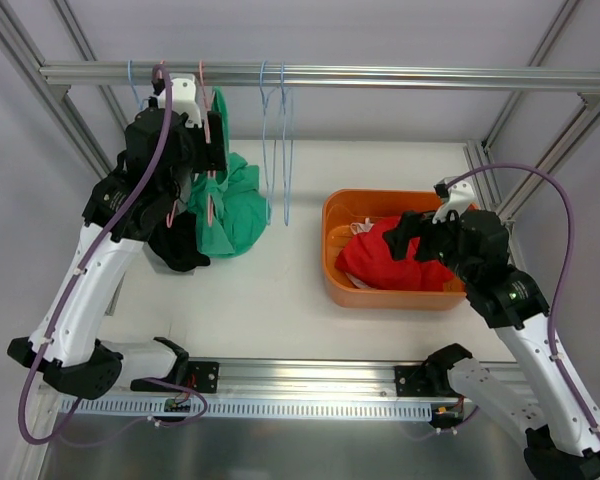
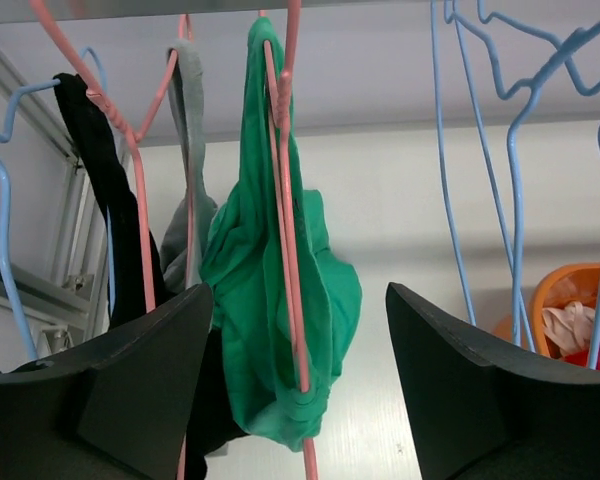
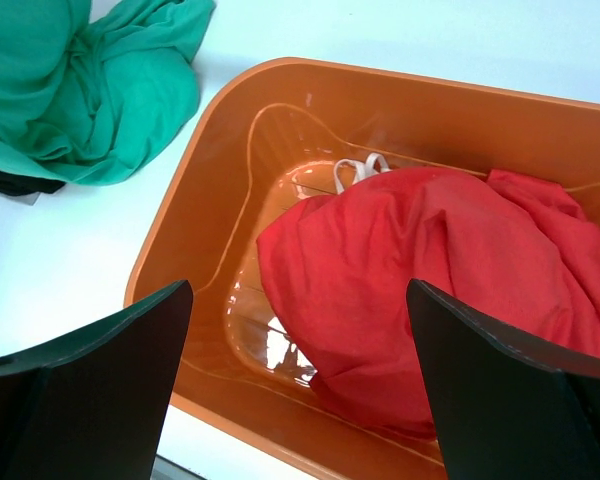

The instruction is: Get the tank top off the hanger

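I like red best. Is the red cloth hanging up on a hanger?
No, the red cloth lies bunched up inside the orange bin, not on any hanger.

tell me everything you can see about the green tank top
The green tank top is soft, wrinkled fabric, bunched into a narrow bundle. One strap loops over a pink hanger on the rail; its lower part seems to pool on the white table. A grey garment hangs beside it. The open left tool faces it, not touching.

Green tank top (image 2: 280,300) bunched on a pink hanger (image 2: 288,230), between the left gripper (image 2: 298,300)'s spread jaws; black garment (image 2: 105,190) and an apparently grey garment (image 2: 190,130) at left, blue hangers (image 2: 517,220) at right.
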`<state>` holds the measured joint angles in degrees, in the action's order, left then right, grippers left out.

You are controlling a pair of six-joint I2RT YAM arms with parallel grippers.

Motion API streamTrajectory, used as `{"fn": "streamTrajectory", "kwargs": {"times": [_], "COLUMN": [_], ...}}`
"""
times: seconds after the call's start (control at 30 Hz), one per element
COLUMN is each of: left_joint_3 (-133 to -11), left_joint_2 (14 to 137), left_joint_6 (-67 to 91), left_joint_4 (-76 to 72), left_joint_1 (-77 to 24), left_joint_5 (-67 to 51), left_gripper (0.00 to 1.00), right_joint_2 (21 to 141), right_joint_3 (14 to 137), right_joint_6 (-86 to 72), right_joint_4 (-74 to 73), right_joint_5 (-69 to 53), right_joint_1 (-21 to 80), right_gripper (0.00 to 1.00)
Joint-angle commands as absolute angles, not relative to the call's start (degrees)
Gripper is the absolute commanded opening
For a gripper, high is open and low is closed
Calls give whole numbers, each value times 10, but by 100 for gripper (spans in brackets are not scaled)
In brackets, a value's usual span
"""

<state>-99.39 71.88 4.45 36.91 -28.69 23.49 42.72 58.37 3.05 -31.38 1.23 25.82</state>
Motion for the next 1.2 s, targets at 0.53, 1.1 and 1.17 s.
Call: {"fn": "streamTrajectory", "kwargs": {"times": [0.53, 1.1, 1.17], "left_joint_3": [-999, -1056, -1042], "left_joint_2": [785, 732, 708], "left_joint_6": [60, 66, 70], "left_joint_4": [356, 352, 352], "left_joint_1": [-240, -240, -240], "left_joint_5": [216, 159, 134], "left_gripper": [5, 0, 0], "right_joint_2": [407, 427, 428], "right_joint_3": [574, 577, 580], "right_joint_6": [3, -23, -21], "right_joint_4": [-236, -199, -197], "right_joint_5": [-120, -178, -195], "right_joint_1": [258, 258, 258], "right_gripper": [91, 91, 91]}}
